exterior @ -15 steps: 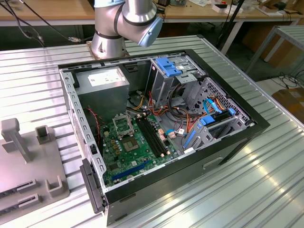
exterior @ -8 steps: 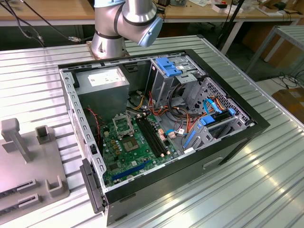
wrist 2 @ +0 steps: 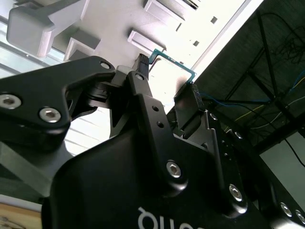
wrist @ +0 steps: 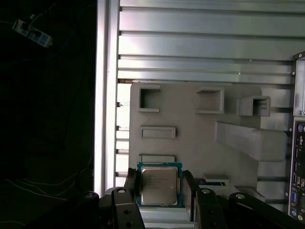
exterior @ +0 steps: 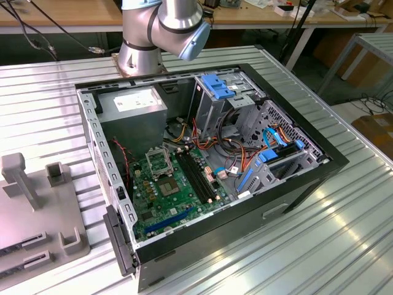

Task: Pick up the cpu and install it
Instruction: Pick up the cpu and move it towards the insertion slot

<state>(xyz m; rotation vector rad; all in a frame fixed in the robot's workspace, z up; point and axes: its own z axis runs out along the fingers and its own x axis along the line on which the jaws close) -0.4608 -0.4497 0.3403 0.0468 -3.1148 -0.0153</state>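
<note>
1 tool [wrist: 161, 186], clamped on the cpu [wrist: 159, 184]: its 2 fingers [wrist: 132, 183] press on opposite edges of the chip, narrow gap, chip fills it. Cpu = 1 thin square piece, silvery face w/ green rim, face toward the first wrist cam. In the second wrist view the same chip [wrist 2: 172, 71] sits btwn the 2 black fingertips [wrist 2: 141, 64], green rim edge showing against the bright backdrop.

Behind the cpu in the first wrist view: 1 grey fixture plate [wrist: 190, 143] lying on the ribbed metal surface [wrist: 205, 47]. On the plate: 3 open box-shaped pockets in a row, 2 long narrow slots stacked one past the other, 1 big slanted block. Cpu hangs over the plate's edge zone, just beside the nearer slot; can't tell if it touches the plate.

Exterior view: 1 robot arm [exterior: 166, 24] rising at the back, 1 open black PC case [exterior: 245, 215] on the surface, 1 green motherboard [exterior: 161, 206] inside, 1 metal-framed socket [exterior: 161, 161] on it. Grey fixture plate lies at the exterior view's left, apart from the case.
</note>
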